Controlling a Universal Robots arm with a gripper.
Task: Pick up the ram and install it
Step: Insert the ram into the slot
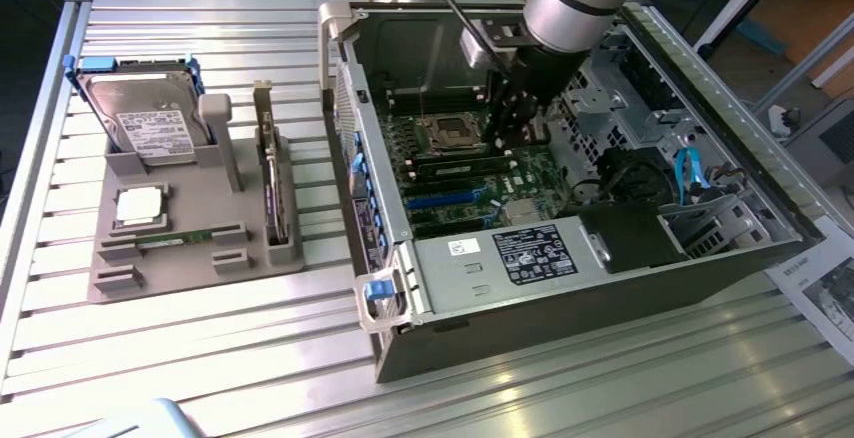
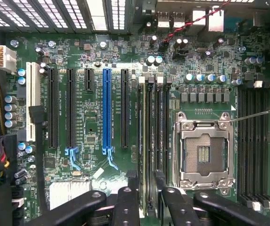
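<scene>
While we look into the open computer case [image 1: 400,288], we see the pincer [image 1: 511,128] low over the motherboard [image 2: 92,117], fingers [image 2: 131,188] apart | ram [image 2: 146,141] stands in a slot beside the processor socket [image 2: 203,155], on its near side in the exterior view, between both fingers

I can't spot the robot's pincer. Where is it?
The pincer hangs open inside the computer case on the exterior view's right, above the memory slots beside the empty processor socket.
</scene>
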